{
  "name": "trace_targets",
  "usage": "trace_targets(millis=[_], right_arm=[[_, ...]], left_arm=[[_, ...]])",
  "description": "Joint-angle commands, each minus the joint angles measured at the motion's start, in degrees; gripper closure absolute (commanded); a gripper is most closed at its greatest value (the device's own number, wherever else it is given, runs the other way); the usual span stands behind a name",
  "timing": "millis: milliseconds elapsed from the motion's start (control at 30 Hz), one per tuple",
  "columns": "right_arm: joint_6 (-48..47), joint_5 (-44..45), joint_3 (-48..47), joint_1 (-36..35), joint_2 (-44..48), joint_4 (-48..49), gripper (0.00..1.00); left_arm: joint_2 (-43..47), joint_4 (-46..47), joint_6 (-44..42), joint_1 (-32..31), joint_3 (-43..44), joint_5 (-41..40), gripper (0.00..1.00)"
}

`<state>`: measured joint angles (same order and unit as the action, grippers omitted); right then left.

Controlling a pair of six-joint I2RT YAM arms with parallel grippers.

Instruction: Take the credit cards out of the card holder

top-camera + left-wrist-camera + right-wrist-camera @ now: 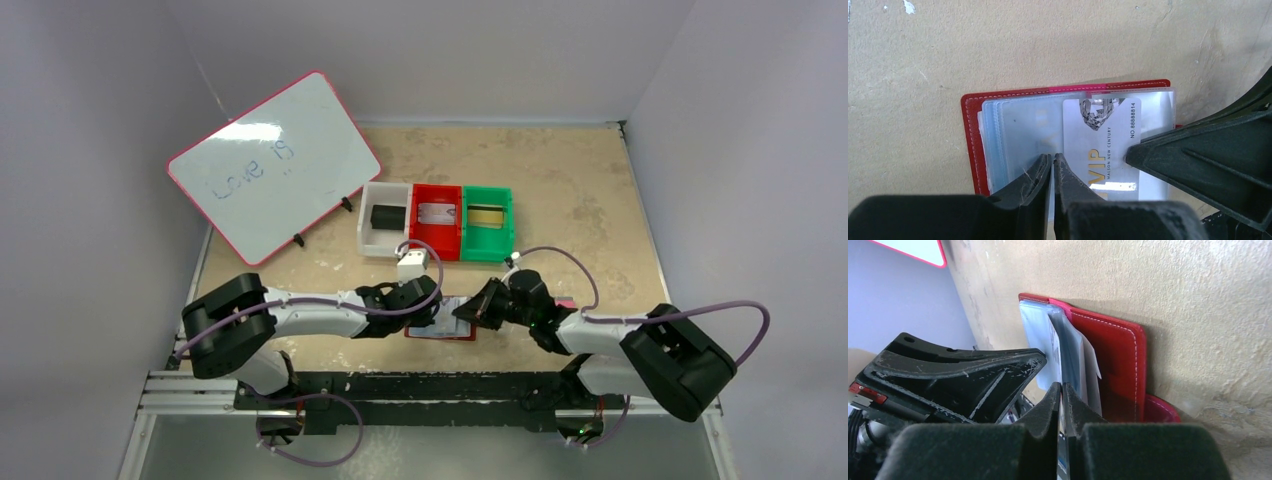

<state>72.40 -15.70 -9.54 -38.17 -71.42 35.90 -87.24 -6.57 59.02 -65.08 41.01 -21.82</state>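
Note:
The card holder (441,331), dark red and lying open, sits at the table's near edge between both grippers. Its pale blue sleeves (1018,135) are fanned out. A silver-grey credit card (1100,132) marked VIP lies across the right-hand sleeves. My left gripper (1053,159) is shut, its tips on the sleeves at the card's left edge; whether a sleeve is pinched is hidden. My right gripper (1061,389) is shut on a thin pale sheet edge, which in the left wrist view is the silver card's right edge. The holder's cover (1115,365) lies flat behind the raised sleeves.
Three bins stand behind the holder: a white bin (384,190) with a black card, a red bin (436,192) with a silver card, and a green bin (487,193) with a gold card. A pink-framed whiteboard (272,165) leans at the back left. A small pink block (566,303) lies beside the right arm.

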Motion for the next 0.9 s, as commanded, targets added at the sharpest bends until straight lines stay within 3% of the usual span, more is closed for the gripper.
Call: trace_targets(millis=[0,433,633,867], right_arm=[[-2.2,1.9,0.0,0.2,0.8,-1.0,0.95],[-2.3,2.9,0.7,0.3,0.7,3.4,0.93],[-1.8,0.9,1.4,0.3,-3.8,9.0,0.82],[0.9,-0.1,3.4,0.3,-8.6,17.5,0.87]], left_arm=[[-1.4,-5.3,1.1,-0.6,-0.8,0.9,0.93],[-0.8,-4.6,1.8,-0.6,-2.3,-0.5,0.96],[1.0,2.0,2.4,-0.6,-6.3,0.6,0.96],[0.3,-0.1,1.5,-0.6,-4.6,-0.1,0.98]])
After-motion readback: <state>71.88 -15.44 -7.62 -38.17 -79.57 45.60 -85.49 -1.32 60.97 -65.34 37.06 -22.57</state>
